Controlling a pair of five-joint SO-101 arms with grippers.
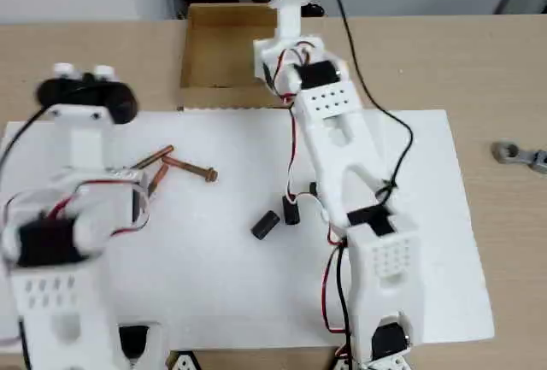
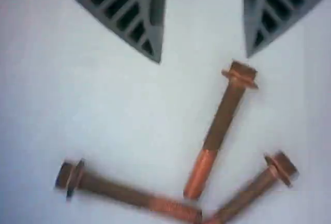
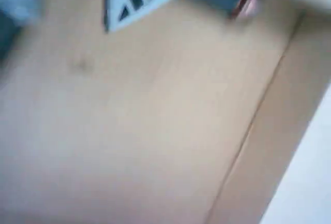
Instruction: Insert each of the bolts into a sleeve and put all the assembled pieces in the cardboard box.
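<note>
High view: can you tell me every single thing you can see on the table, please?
Table: one, light wood, under everything.
Sheet: one, white, on the table.
Cardboard box: one, brown, far table edge.
Bolts: three, copper, on the sheet, tips close together.
Sleeves: two clearly seen, black, near the sheet's middle.
Metal piece: one, silver, on bare table right of the sheet.
Left arm: one, white, jaws open near the bolts.
Right arm: one, white, stretched over the sheet to the cardboard box.
</note>
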